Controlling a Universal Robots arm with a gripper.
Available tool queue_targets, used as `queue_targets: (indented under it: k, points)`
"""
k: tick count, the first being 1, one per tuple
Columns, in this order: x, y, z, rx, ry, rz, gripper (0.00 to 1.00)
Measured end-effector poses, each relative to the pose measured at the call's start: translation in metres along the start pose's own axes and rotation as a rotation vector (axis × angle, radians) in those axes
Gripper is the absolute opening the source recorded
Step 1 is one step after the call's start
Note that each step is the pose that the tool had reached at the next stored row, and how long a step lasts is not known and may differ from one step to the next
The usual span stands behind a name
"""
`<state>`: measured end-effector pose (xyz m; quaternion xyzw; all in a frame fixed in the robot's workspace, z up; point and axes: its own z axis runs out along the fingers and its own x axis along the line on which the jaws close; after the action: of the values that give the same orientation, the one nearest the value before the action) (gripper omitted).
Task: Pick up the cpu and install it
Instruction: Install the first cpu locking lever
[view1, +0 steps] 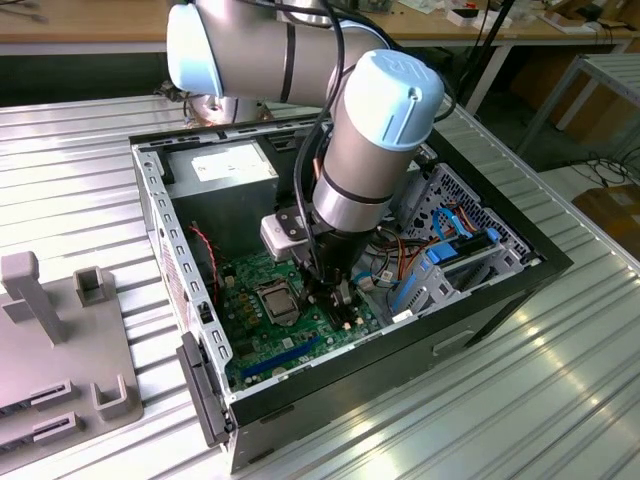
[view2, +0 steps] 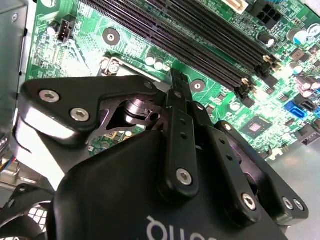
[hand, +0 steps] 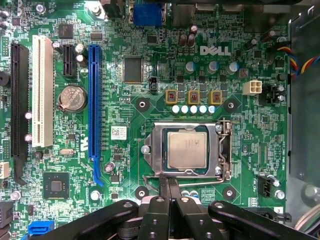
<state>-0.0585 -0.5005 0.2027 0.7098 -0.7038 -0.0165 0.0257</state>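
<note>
Silver-grey metal catches the light where the cpu (hand: 186, 150) lies flat inside the square metal-framed socket (hand: 159, 150) of a green motherboard (hand: 125, 125), as the first wrist view shows it. The chip looks level and square to the frame, and it appears already seated.

The robot arm (view1: 375, 140) reaches down into an open computer case (view1: 160, 215) set on a ribbed metal bench (view1: 80, 170). In the first wrist view the gripper (hand: 169, 186) hangs over the socket's edge nearest the long black memory slots (view2: 200, 35), its two thin fingers (hand: 174, 197) pressed together with nothing between them. Their tips sit at the wire retention lever (hand: 200, 183) that runs along that edge of the socket, just beside the cpu but clear of its face. Whether they touch the lever cannot be told.

By the look of it, the step in hand is securing the chip. Done well, that means keeping the fingertips off the metal face, pressing only on the frame or lever, and moving straight and slowly so the cpu does not shift in its seat.
</note>
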Motion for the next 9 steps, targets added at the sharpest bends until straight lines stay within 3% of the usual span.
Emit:
queue_targets:
  k: [9]
  points:
    - [-0.0001,-0.0037,0.0018,0.0007,0.0033,-0.013,0.11]
